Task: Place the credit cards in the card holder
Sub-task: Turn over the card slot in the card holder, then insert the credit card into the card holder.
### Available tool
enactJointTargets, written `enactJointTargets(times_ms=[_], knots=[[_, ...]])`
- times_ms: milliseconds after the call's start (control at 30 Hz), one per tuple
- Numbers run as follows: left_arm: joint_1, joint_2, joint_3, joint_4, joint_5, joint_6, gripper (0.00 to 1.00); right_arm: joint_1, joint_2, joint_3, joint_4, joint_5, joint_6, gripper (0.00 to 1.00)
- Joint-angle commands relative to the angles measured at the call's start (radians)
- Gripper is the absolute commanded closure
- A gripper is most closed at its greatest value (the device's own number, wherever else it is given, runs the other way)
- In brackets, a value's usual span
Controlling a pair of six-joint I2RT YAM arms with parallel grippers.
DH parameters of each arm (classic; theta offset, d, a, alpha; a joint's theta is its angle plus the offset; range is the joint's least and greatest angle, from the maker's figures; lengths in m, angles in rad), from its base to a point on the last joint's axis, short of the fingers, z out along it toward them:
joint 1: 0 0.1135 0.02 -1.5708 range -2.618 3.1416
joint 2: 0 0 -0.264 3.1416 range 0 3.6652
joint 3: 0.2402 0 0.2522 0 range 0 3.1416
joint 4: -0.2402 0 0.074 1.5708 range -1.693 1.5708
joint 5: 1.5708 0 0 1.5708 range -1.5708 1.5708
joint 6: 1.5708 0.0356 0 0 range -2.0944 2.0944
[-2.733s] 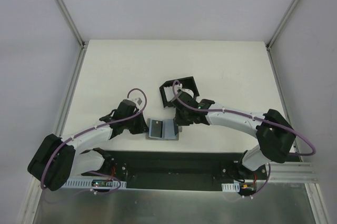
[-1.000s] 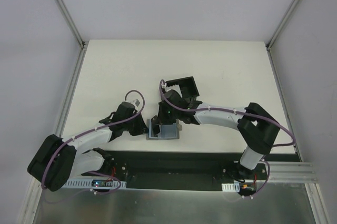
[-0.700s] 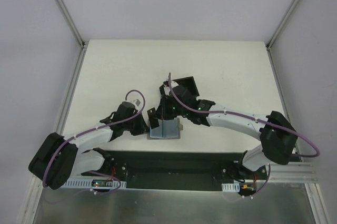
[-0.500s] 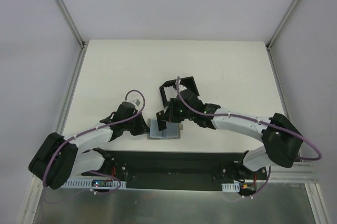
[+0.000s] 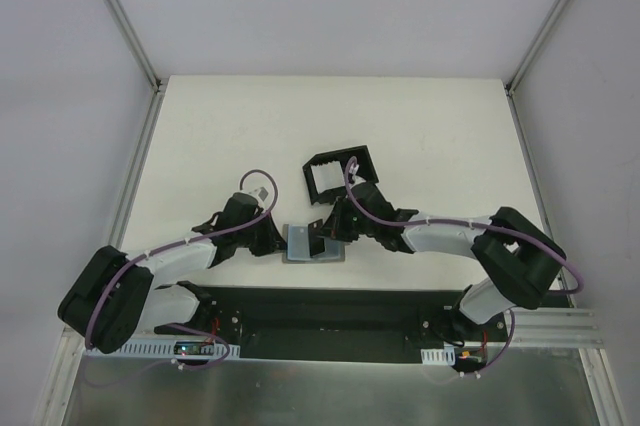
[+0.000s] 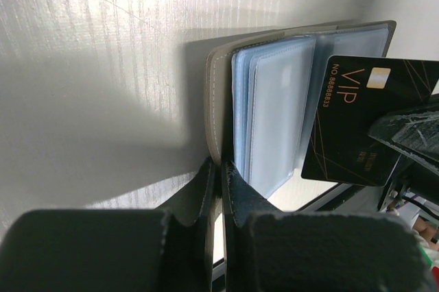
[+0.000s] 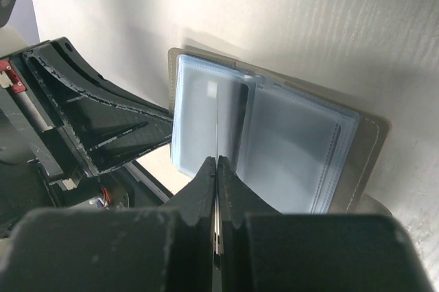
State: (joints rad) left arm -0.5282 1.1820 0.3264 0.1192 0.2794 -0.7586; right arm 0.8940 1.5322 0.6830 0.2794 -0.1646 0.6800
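Card sits pinched edge-on in my closed right jaws above the grey wallet, whose cover my left jaws clamp; the black open box lies just beyond them up the bench, nearer my right arm.

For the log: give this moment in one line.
left gripper: shut on wallet | right gripper: shut on card | card outside holder
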Motion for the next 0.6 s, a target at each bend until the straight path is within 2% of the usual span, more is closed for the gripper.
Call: enactJointTargets(times_ms=[0,567], knots=[[0.004,0.039,-0.02,-0.073,-0.049,0.041,1.0,-0.017,0.028,-0.019,0.119,-0.03,0.033,1.0],[0.004,0.077,-0.018,-0.075,-0.065,0.045,1.0,-0.059,0.046,-0.097,0.199,-0.072,0.042,0.99]])
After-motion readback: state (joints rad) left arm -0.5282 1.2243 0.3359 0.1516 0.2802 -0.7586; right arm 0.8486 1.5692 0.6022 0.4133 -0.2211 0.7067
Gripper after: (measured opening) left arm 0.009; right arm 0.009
